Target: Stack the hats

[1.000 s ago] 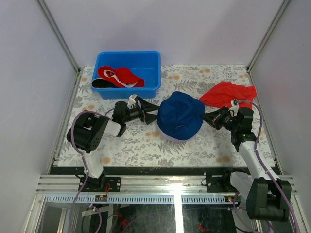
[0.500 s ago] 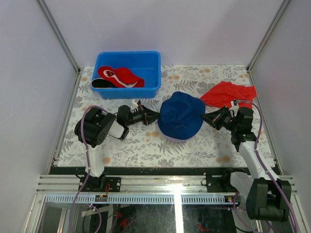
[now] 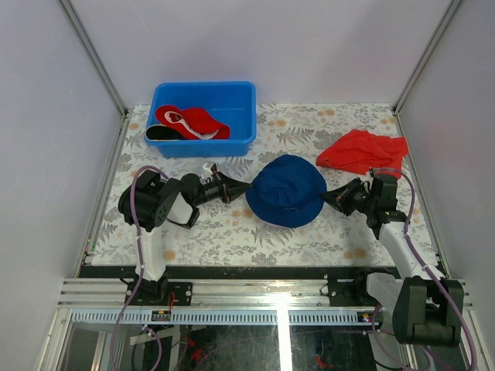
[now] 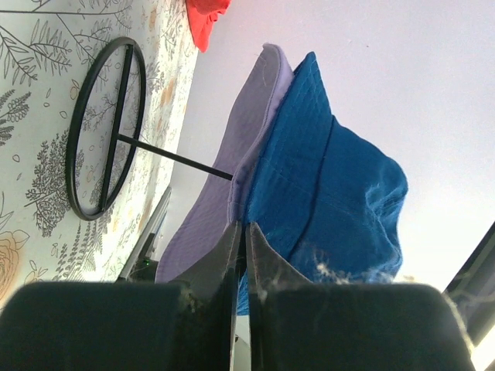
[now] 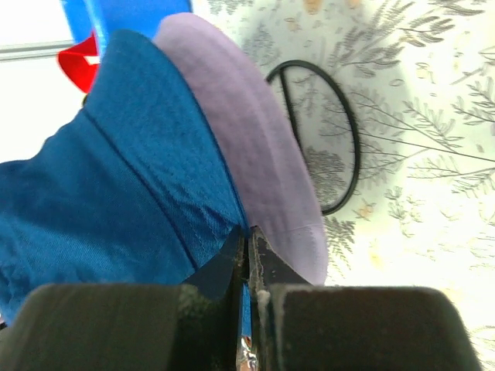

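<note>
Wrist views: left gripper (image 4: 241, 228), right gripper (image 5: 247, 232) pinch navy hat (image 4: 325, 185) brim, probably lavender hat (image 4: 236, 147) too.

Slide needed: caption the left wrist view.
Jaws pinch navy blue fabric bucket hat and lavender fabric bucket hat together over black wire stand.

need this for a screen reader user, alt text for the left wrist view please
Jaws shut on the brims of a blue hat nested over a lavender hat, seen close up. Behind them a black wire stand rises from its ring base on the flowered table, with a red cloth beyond.
</note>
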Robot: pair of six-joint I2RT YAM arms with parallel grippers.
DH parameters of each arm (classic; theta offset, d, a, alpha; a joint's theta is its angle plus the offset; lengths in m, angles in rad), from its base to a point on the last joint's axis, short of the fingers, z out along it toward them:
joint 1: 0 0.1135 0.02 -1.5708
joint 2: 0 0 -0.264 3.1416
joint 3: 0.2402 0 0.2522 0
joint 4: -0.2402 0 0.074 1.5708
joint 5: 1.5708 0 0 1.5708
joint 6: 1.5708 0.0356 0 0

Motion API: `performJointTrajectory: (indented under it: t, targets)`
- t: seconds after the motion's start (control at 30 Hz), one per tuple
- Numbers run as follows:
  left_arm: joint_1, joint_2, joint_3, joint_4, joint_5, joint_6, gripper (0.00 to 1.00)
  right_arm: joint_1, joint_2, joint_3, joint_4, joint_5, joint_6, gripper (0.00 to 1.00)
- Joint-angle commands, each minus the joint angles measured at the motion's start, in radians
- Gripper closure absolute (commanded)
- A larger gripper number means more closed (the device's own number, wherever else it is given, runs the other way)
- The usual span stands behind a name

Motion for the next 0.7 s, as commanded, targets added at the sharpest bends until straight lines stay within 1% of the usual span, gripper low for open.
performJointTrajectory:
  t: [0.0,0.17,0.3,0.33,0.4,0.43,0.47,0.5,0.57,0.6,0.67]
  targets:
    - [0.026,0.002,-0.008,-0.005,0.021,0.040,1.00,-0.004,0.068,0.017,-0.210,0.151,-0.117,1.00]
    - [0.029,-0.003,0.009,-0.053,0.034,0.069,1.00,0.018,0.174,0.073,-0.274,0.258,-0.188,1.00]
    - [0.033,0.007,0.004,-0.063,0.036,0.080,1.00,0.105,0.243,0.139,-0.298,0.338,-0.219,0.99]
    - [0.032,0.009,0.005,-0.060,0.038,0.079,1.00,0.118,0.246,0.144,-0.293,0.344,-0.215,0.97]
    - [0.033,0.009,0.007,-0.059,0.040,0.077,1.00,0.135,0.235,0.155,-0.284,0.349,-0.207,0.90]
    - [0.032,0.006,0.010,-0.062,0.042,0.078,1.00,0.137,0.227,0.162,-0.287,0.352,-0.207,0.84]
    - [0.033,0.002,0.016,-0.068,0.045,0.080,1.00,0.138,0.217,0.174,-0.295,0.354,-0.212,0.77]
    - [0.033,-0.003,0.021,-0.074,0.048,0.083,1.00,0.138,0.200,0.184,-0.307,0.361,-0.219,0.67]
    - [0.032,-0.019,0.028,-0.086,0.051,0.087,1.00,0.139,0.165,0.210,-0.339,0.385,-0.233,0.55]
    - [0.033,-0.025,0.032,-0.096,0.053,0.090,1.00,0.139,0.144,0.225,-0.354,0.401,-0.240,0.50]
    - [0.033,-0.035,0.044,-0.111,0.059,0.095,1.00,0.139,0.106,0.245,-0.374,0.436,-0.244,0.46]
